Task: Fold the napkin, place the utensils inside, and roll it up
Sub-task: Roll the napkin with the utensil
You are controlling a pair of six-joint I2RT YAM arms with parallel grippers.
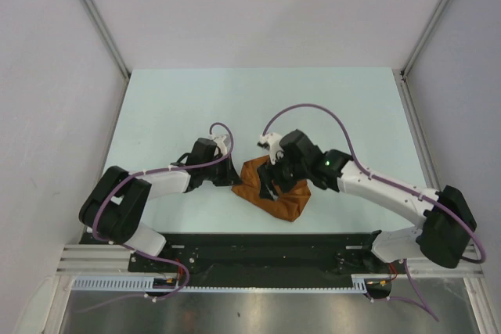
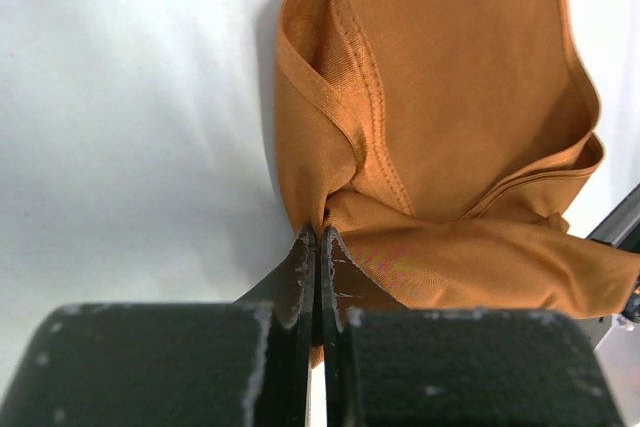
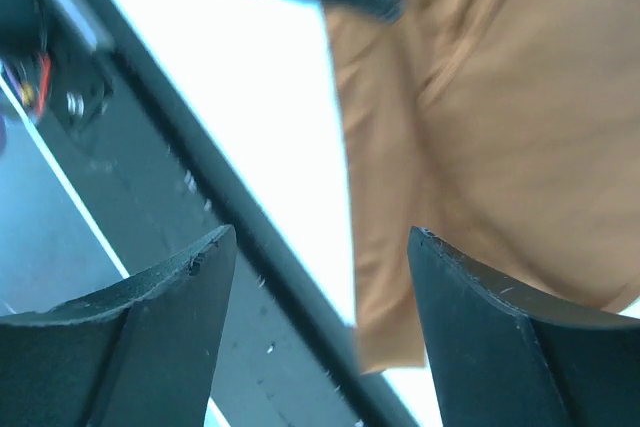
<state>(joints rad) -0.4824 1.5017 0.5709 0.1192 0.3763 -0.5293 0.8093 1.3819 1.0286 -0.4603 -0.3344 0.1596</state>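
On my overhead feed the worktop [image 1: 196, 107] is a pale mint sheet. Plain off-white walls [image 1: 266, 5] box it in on the left, far and right sides, and metal posts [image 1: 95, 17] run up the two far corners. A black mounting plate [image 1: 266, 246] along the near edge carries both arm bases, and nearer to me there is a white slotted cable duct [image 1: 258, 287]. The napkin [image 1: 288, 201] lies rumpled and partly doubled over on the near middle of the worktop, between the two arms. The left jaws are pinched fully together on a fold at its left edge, where the cloth bunches up from the pinch. The right jaws hang wide apart above the napkin with nothing between them. That wrist picture is blurred.
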